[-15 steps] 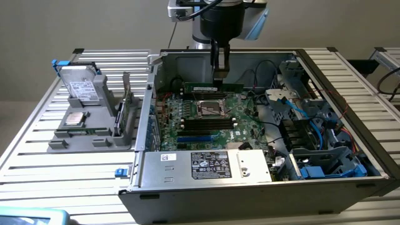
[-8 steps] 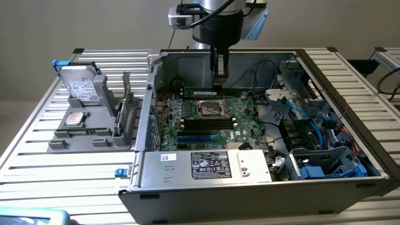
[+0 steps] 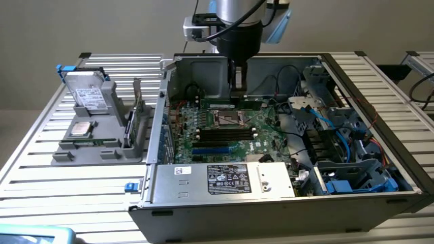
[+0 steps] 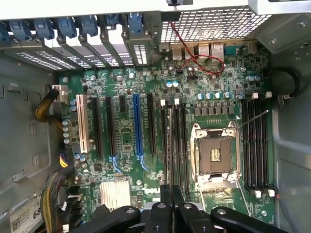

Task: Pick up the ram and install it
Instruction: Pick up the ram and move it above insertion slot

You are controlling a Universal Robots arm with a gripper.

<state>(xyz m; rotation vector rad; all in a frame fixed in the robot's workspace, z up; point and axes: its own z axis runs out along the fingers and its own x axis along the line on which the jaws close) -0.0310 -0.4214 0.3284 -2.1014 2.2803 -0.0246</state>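
Ram hangs pinched in the closed end effector, directly beneath it, long axis parallel to the black slots underneath, beside the processor socket

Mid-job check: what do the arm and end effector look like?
The arm is a silver tube with a pale blue joint cap, then a black cylindrical wrist with a looping black cable. The end effector is black, with slim fingers and rounded linkage bars.
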